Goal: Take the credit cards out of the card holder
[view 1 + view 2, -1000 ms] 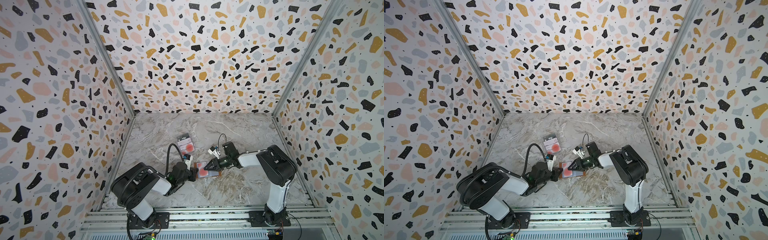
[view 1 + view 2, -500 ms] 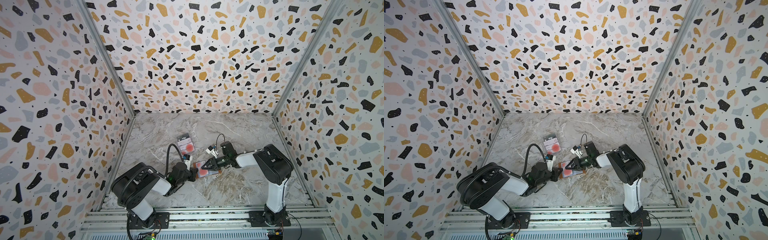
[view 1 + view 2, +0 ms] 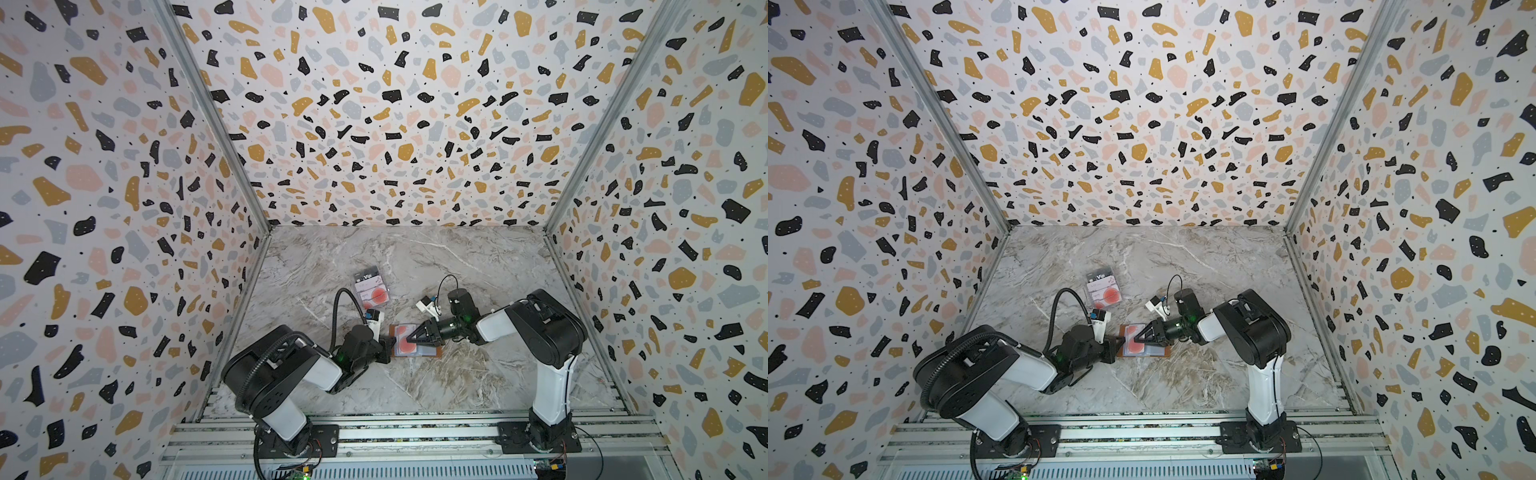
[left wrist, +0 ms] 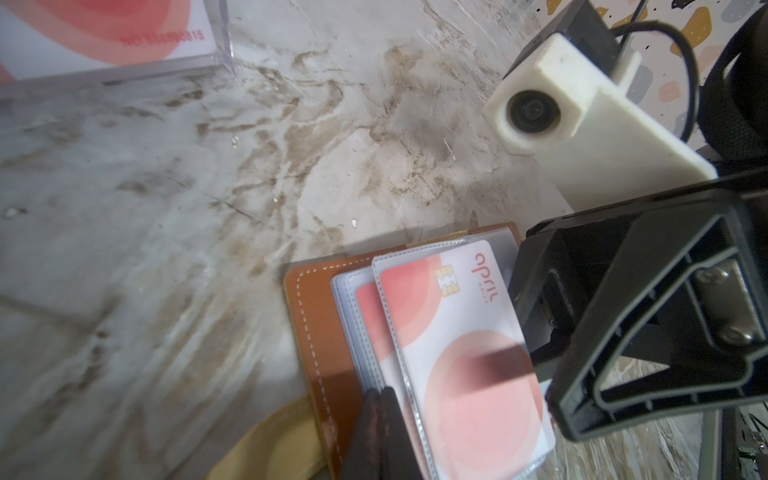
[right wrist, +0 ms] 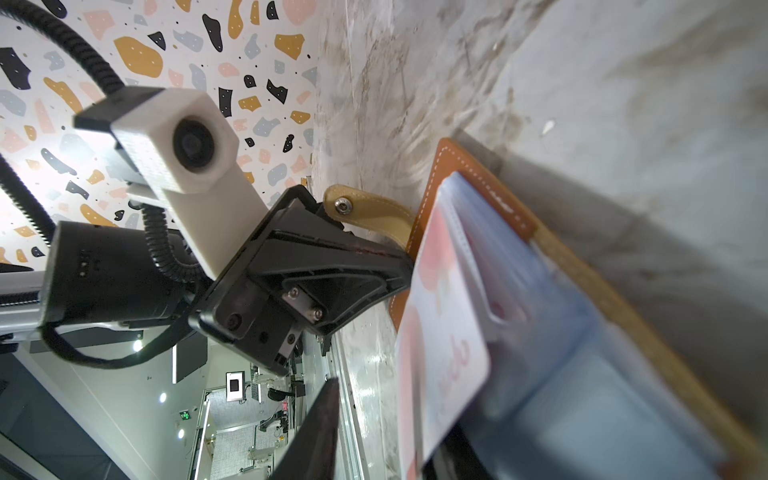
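The right gripper has moved a little to the left and now sits further over the open card holder. Its jaws stand partly spread. The raised edge of the top card is between them, but the right wrist view shows a gap, so the card is not pinched. I judge that the pull-out is only about to begin.

The left gripper is pressed together and empty. Its tip rests on the holder and pins it to the table.

The holder lies between the arms. Its clear sleeves hold at least two white cards with red circles. Farther back, a clear case holds more cards, one of them dark with "Vip".
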Controlling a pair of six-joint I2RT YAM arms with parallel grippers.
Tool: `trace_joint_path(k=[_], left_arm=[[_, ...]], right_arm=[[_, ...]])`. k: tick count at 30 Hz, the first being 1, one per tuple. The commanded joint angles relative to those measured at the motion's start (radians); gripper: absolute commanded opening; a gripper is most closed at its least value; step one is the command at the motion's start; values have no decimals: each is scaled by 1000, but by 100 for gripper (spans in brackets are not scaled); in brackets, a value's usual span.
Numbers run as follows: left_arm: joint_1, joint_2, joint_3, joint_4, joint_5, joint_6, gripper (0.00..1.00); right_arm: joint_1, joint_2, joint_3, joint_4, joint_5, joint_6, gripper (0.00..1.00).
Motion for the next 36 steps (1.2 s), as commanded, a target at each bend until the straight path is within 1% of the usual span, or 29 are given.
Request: trace_joint_path(k=[1, 6, 10, 13, 23, 31, 36], left_arm=[[-3, 7, -25, -81, -8, -1, 5], [-3, -55, -1, -83, 25, -1, 5], [-3, -109, 33, -127, 26, 32, 5], [-3, -122, 47, -120, 46, 60, 5], [-3, -58, 65, -13, 122, 97, 4], [-4, 0, 75, 15, 138, 114, 3], [-4, -5, 36, -6, 103, 116, 2]], right_arm=[[-6, -17, 2, 41, -29, 6, 33], [-6, -1, -8, 73, -28, 23, 33], [-6, 4, -16, 84, -23, 27, 33], [-4, 13, -16, 92, -21, 32, 33], [7, 37, -15, 142, -25, 64, 33], [8, 45, -18, 169, -32, 82, 33], [9, 43, -17, 177, -33, 88, 33]])
